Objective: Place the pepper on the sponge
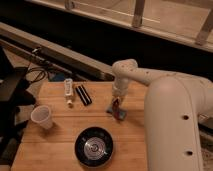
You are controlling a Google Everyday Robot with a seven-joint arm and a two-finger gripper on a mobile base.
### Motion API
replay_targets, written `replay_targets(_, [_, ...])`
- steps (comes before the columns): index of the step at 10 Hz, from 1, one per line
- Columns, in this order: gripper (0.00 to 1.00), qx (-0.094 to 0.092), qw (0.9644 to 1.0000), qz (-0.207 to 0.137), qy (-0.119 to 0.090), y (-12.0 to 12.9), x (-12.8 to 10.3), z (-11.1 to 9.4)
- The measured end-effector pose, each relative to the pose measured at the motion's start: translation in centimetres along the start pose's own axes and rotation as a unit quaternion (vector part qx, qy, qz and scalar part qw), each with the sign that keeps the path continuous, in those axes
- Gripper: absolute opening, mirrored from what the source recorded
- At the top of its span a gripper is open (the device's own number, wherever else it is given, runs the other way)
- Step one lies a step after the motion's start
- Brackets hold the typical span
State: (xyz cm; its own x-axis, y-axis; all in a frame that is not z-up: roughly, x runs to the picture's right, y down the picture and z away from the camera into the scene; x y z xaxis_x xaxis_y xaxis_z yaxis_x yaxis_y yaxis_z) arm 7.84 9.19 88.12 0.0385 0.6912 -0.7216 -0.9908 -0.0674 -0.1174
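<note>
The light-blue sponge (118,113) lies on the wooden table (60,140), right of centre. My gripper (117,103) points straight down right over it, at the end of the white arm reaching in from the right. The dark-red pepper (117,105) is upright in the gripper, which is opening. The pepper's lower end is at or just above the sponge's top, and I cannot tell whether they touch. The gripper and pepper hide part of the sponge.
A black round bowl (93,145) sits at the table's front centre and a white cup (41,116) at the left. Two black sticks (83,95) and a small white object (68,92) lie at the back left. My bulky white arm (175,125) fills the right side.
</note>
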Motion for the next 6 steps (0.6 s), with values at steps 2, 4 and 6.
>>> replay_targets(2, [0.71,0.001,0.9999,0.008,0.008,-0.5,0.11,0.78])
replay_targets(4, [0.8,-0.001,0.9999,0.012,-0.003,-0.83,0.29,0.49])
replay_targets(6, [0.67,-0.002,0.9999,0.009,-0.009,-0.45,0.01,0.03])
